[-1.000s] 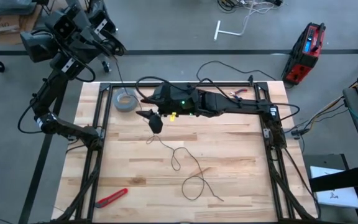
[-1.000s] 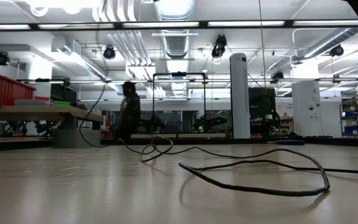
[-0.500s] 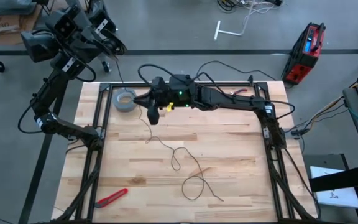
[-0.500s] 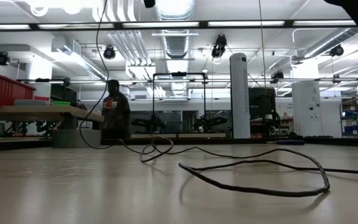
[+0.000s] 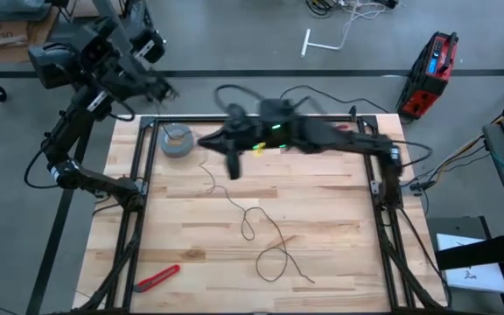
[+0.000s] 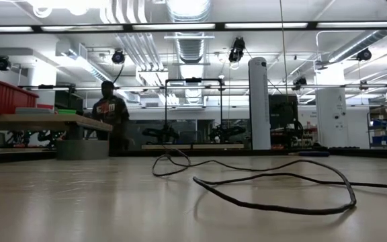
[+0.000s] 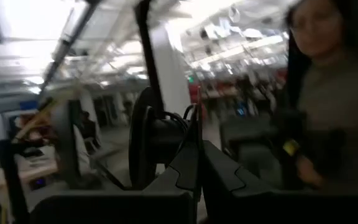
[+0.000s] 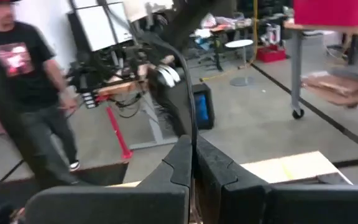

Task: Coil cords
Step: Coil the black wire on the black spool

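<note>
The bench [image 5: 322,219] is topped with pale, matt wooden planks and framed in dark metal. The thin cord [image 5: 261,232] appears matt black, rubbery.

Bright ceiling strip lights; wrist views seemingly motion-blurred.

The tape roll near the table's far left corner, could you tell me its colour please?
The tape roll is grey, seen best in the high view.

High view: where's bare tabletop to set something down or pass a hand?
Free: the right side of the table except its far end, and the near-left stretch between the grey tape roll and the red tool. Crowded: the middle, where the thin black cord loops toward the near edge, and the far edge under the right arm.
</note>
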Controlling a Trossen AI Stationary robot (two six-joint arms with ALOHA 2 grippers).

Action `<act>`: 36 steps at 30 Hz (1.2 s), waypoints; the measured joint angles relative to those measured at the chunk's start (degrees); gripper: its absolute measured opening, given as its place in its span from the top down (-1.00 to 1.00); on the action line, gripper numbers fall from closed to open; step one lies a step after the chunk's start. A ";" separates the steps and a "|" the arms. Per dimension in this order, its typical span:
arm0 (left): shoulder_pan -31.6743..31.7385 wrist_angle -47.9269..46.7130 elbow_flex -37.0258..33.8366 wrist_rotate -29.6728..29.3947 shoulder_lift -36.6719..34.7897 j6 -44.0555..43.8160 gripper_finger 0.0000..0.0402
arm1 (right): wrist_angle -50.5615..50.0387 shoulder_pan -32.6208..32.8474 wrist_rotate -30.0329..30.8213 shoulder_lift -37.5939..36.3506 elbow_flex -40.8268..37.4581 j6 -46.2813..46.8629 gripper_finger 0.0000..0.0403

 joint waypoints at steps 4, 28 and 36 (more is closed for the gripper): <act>0.22 0.42 0.00 1.45 -0.90 1.31 1.00 | -10.52 1.07 3.57 -6.74 0.21 -2.12 1.00; -0.02 -0.13 -24.78 -2.33 -0.83 -7.36 1.00 | -36.09 7.98 19.82 -13.16 9.00 -4.75 1.00; -1.54 0.03 -31.73 -2.49 -4.60 -8.19 1.00 | -37.82 7.94 22.91 -13.13 8.90 -8.54 1.00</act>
